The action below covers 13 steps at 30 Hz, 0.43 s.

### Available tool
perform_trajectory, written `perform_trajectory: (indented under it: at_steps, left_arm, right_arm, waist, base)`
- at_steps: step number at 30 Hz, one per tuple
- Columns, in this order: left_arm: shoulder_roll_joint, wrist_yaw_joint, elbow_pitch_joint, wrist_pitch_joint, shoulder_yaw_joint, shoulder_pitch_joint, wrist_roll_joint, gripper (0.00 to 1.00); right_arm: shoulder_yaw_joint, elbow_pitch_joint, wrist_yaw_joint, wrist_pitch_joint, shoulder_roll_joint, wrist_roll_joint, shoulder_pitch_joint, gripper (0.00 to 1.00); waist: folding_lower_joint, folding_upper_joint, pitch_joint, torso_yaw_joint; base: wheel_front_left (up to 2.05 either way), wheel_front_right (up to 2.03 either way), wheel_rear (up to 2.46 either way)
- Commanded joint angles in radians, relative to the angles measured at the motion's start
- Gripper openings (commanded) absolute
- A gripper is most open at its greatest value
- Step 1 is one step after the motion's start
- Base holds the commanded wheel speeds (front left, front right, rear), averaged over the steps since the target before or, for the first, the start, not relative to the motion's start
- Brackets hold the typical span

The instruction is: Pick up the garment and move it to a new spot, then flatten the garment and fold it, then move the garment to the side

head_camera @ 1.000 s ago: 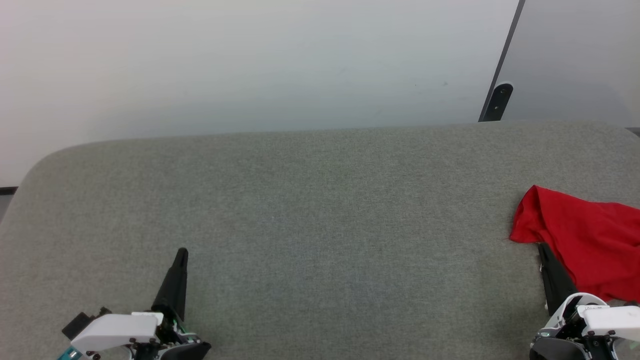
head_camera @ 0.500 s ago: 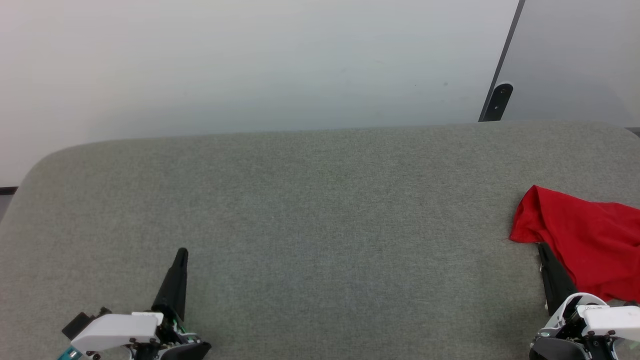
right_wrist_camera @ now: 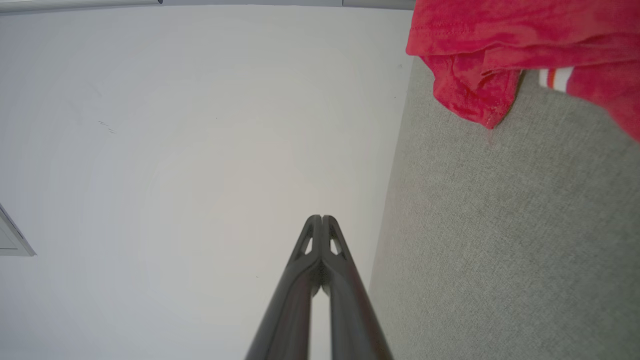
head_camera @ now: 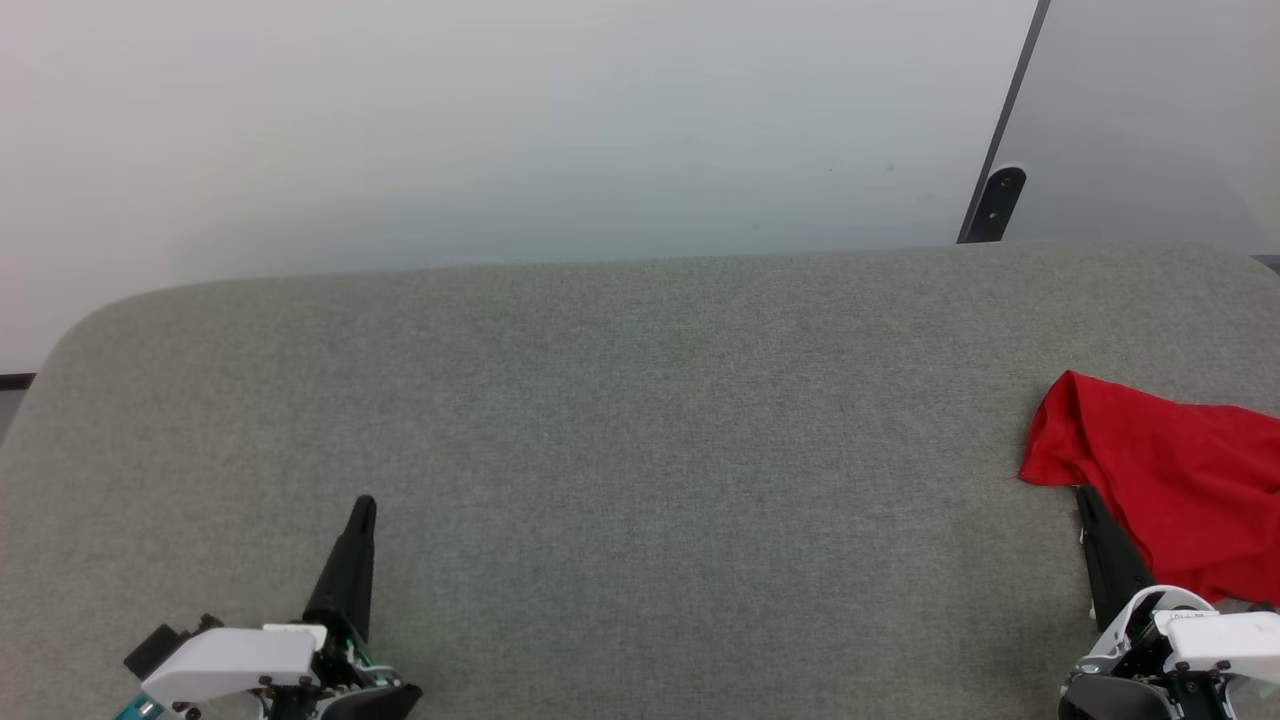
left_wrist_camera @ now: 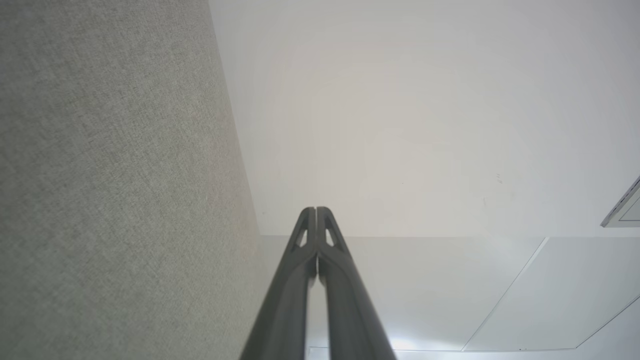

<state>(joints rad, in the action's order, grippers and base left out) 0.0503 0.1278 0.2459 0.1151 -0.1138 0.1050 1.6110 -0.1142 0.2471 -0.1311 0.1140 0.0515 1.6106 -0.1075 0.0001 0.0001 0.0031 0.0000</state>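
Both grippers are closed with nothing between the fingers. The left gripper (head_camera: 363, 508) sits by the bench's near edge toward the near-left corner. The right gripper (head_camera: 1086, 502) sits by the near edge toward the near-right corner, its tips just at the garment's near hem.

The garment (head_camera: 1170, 480) lies bunched against the right edge of the bench (head_camera: 640, 400), about midway between near and far edges, and runs out of frame on the right. Everything left of it is bare grey fabric, from the rounded far-left corner across to the far edge. Past the far edge is a pale surface crossed by a dark strip (head_camera: 1010, 110), with a dark bracket (head_camera: 1000, 200) at its foot, near the far-right corner.

In the left wrist view the left gripper (left_wrist_camera: 316, 211) has its two fingers pressed together along their length, the bench (left_wrist_camera: 110, 175) filling the side to their left and pale surface ahead. In the right wrist view the right gripper (right_wrist_camera: 321, 219) is pressed shut the same way, with the bench (right_wrist_camera: 500, 240) to its right. There the garment (right_wrist_camera: 500, 30) hangs in the upper right corner, apart from the fingertips, and shows a bit of red-and-white striped trim (right_wrist_camera: 555, 79) under the folds — the head view gives plain red cloth. So the overlap seen from the head is a matter of angle, not a grip.

Each arm is low, wrist housing at the bottom of the head view, and rolled so the bench stands on edge in its own camera. The fingers reach toward the far edge — the left leaning slightly right, the right slightly left.
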Motion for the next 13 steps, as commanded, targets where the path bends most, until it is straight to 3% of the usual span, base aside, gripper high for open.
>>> perform_trajectory:
  at_steps: [1, 13]
  left_arm:
    - [-0.001, 0.006, 0.001, 0.001, -0.002, 0.011, 0.004, 0.00]
    - [-0.001, 0.006, 0.001, 0.001, -0.002, 0.011, 0.004, 0.00]
  right_arm:
    - [0.000, 0.000, 0.001, -0.003, -0.003, 0.004, -0.005, 0.00]
    - [0.000, 0.000, 0.001, -0.003, -0.003, 0.004, -0.005, 0.00]
  waist:
    - [-0.0001, -0.0001, 0.000, 0.000]
    - [-0.0001, -0.0001, 0.000, 0.000]
  base:
    - [0.00, 0.00, 0.00]
    - [0.00, 0.00, 0.00]
